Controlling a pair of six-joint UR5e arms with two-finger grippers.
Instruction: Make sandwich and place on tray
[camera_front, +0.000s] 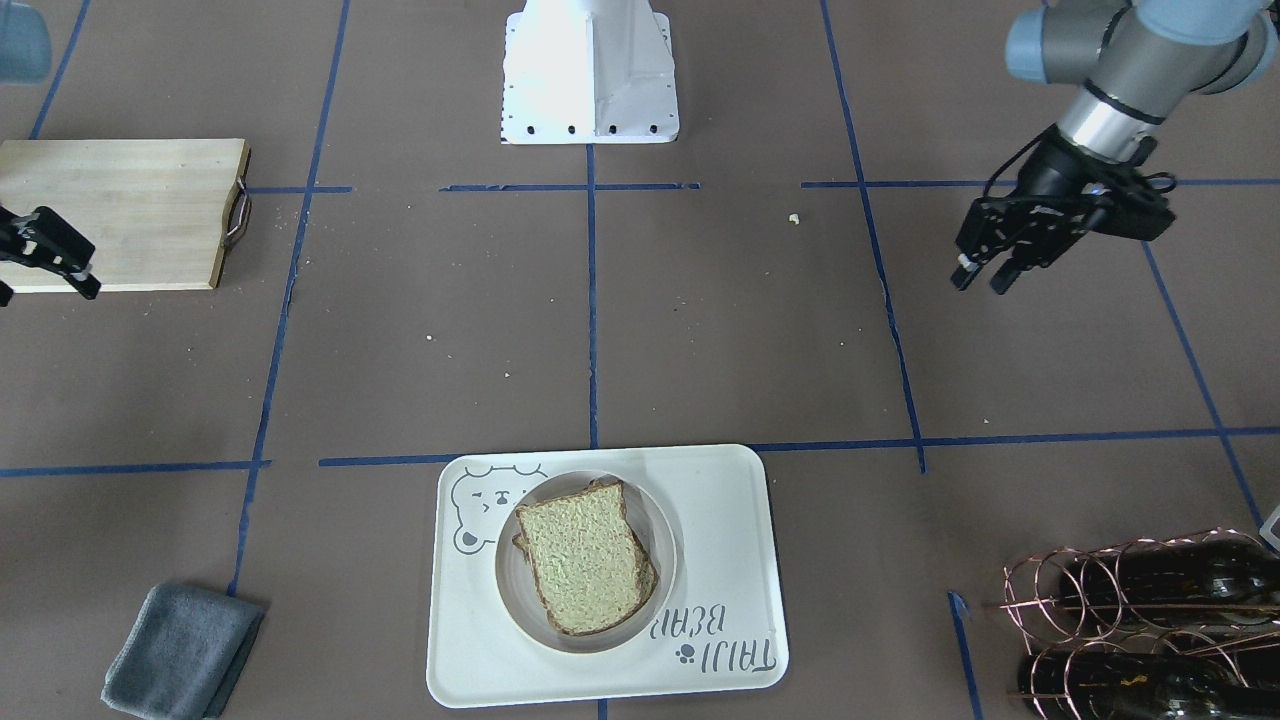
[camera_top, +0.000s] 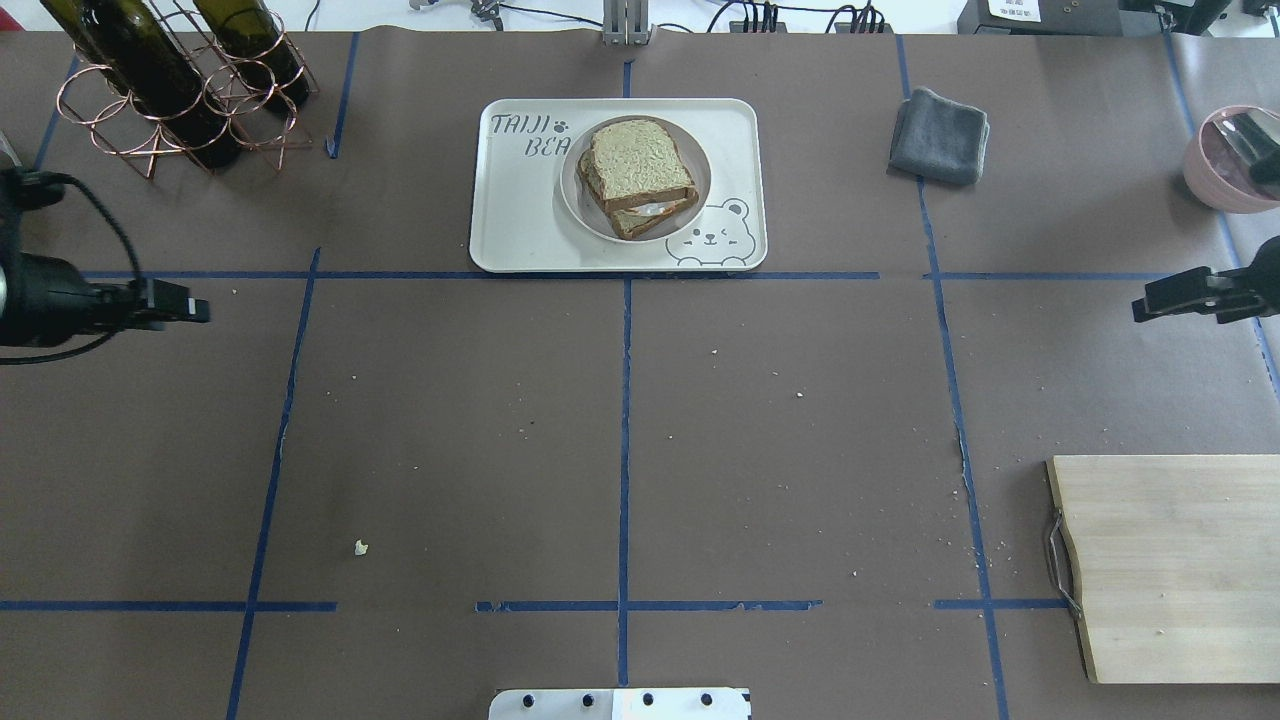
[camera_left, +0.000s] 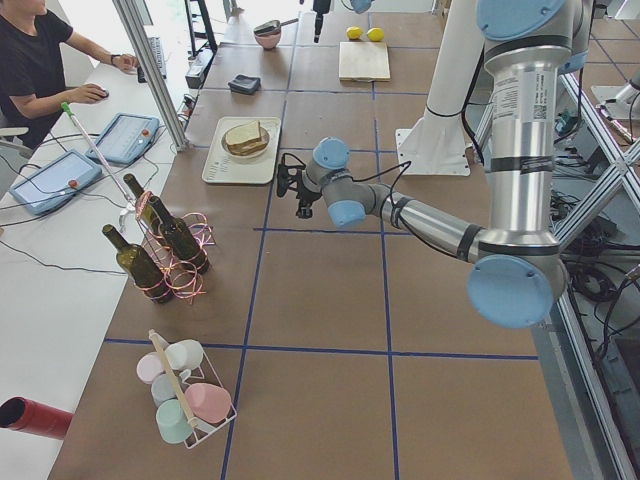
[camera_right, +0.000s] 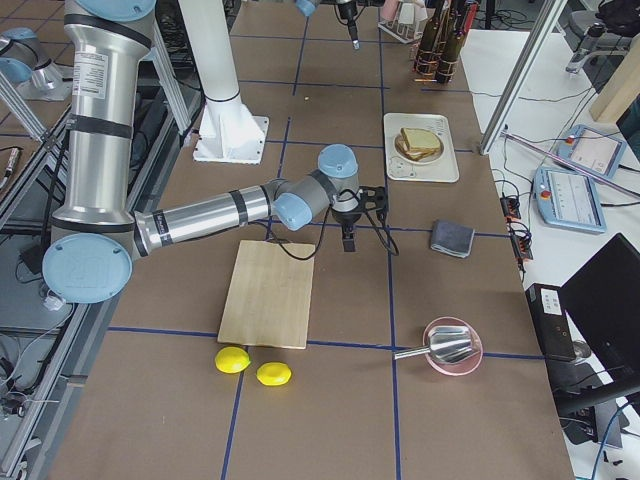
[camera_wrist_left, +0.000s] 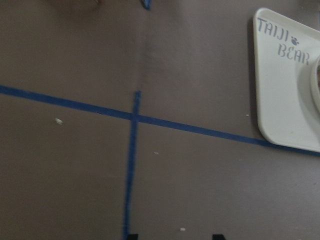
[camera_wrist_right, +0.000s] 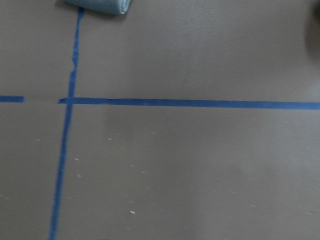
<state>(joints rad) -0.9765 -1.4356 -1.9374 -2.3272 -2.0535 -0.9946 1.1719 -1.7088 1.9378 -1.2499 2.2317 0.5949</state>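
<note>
The sandwich (camera_front: 585, 555), two bread slices with egg showing between them (camera_top: 640, 165), lies on a small round plate (camera_front: 512, 592) on the cream tray (camera_front: 720, 520) with bear drawing and "TAIJI BEAR" lettering (camera_top: 520, 220). My left gripper (camera_front: 982, 280) is open and empty, hovering well off to the tray's side (camera_top: 190, 310). Its wrist view shows two separated fingertips (camera_wrist_left: 131, 236) and the tray corner (camera_wrist_left: 285, 95). My right gripper (camera_front: 40, 280) is open and empty at the other table side (camera_top: 1160, 297), near the cutting board.
A wooden cutting board (camera_top: 1170, 560) with a metal handle lies near my right side. A grey folded cloth (camera_top: 940, 135) and a pink bowl (camera_top: 1230, 155) lie at the far right. A copper wine rack with bottles (camera_top: 170, 80) stands at the far left. Two lemons (camera_right: 250, 365) lie beside the board.
</note>
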